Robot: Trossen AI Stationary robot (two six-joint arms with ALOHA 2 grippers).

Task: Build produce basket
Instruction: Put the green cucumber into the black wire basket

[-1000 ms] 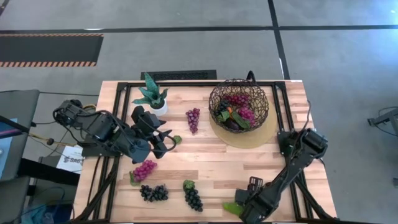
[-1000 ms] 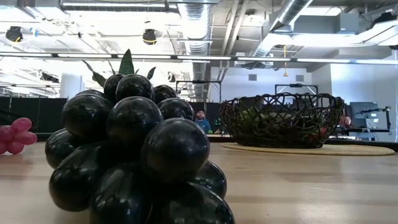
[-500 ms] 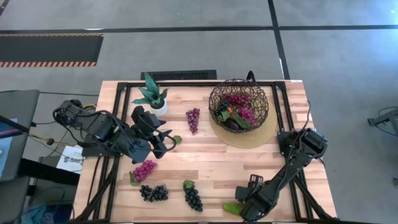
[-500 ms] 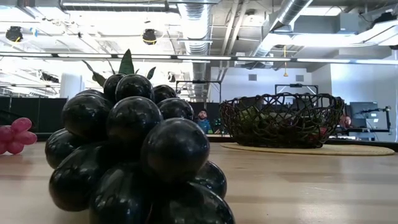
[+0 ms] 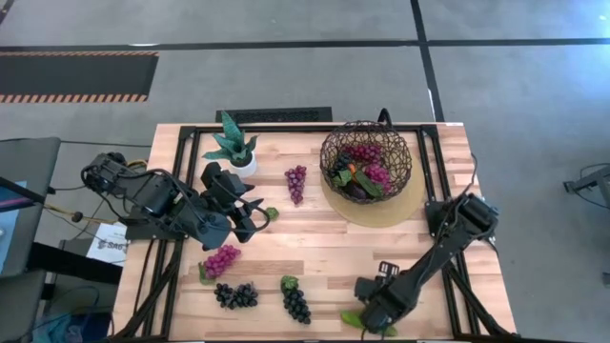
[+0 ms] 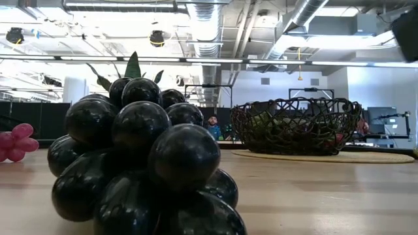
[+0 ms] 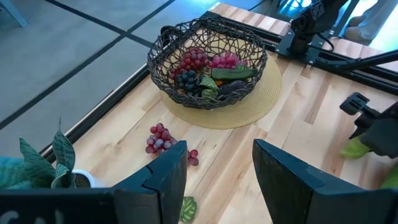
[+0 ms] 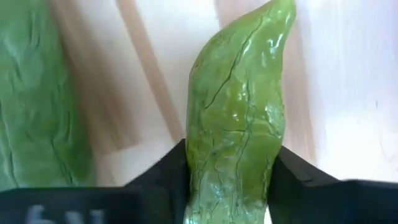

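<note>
Right end effector [image 5: 370,319] sits low at the near edge of the tabletop [image 5: 324,243], its two dark fingers pressed against either side of a green leaf-shaped piece [image 8: 239,118], so it reads as clamped on that piece. In the right wrist view the piece runs lengthwise straight out from between the fingers, its pointed tip away from the wrist. In the high view only a green sliver shows beside the fingers, so whether it has left the wood I cannot tell.

Black grapes [image 5: 295,303] lie just beside it. Farther back, the left end effector [image 5: 255,215] waits with fingers apart.

At the far right stands the basket [image 5: 366,160], partly filled. It lies away from the right arm's grip, almost straight back across the board, and the right arm is nearer it.
</note>
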